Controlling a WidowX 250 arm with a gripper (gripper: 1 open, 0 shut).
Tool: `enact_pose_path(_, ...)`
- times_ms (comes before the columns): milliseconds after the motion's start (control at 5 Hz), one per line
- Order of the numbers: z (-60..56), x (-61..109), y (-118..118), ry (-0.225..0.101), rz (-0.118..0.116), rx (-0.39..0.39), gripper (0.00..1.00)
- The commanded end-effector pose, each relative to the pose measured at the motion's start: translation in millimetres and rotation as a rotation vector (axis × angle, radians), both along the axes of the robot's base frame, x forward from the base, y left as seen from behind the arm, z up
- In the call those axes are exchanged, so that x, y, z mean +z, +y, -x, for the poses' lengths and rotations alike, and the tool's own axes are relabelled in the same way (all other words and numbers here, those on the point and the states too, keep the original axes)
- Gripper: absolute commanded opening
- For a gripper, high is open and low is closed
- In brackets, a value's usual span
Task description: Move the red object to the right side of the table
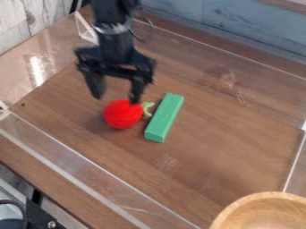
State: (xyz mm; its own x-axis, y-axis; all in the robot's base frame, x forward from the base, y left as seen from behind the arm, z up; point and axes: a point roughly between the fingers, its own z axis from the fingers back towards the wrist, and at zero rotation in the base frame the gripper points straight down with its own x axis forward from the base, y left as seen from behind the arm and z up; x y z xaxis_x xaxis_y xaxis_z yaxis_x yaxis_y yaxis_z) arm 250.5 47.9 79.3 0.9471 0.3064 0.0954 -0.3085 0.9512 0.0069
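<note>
My gripper (116,92) points down with its fingers spread wide, grasping nothing. The red toy fruit (120,114) sits directly below the gripper on the tabletop (227,134), showing between the two fingertips; contact cannot be determined. Its short pale stem points toward the green block (165,117), which lies just right of the gripper, beside the fruit. A wooden bowl (263,215) sits well apart, toward the near right corner.

A small, round, bright red object (120,114), like a toy fruit with a short pale stem on its right side, rests on a dark brown wood-grain counter (227,134) edged by low clear walls. It lies left of the counter's centre.
</note>
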Motion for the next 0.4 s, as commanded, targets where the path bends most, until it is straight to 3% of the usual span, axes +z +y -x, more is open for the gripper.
enact_pose_path(0, 3.5, -3.2, 1.8, -0.045, -0.029, -0.076, 1.00)
enact_pose_path(200, 10.2, -6.1, 6.7, -0.066, -0.044, -0.159, 1.00)
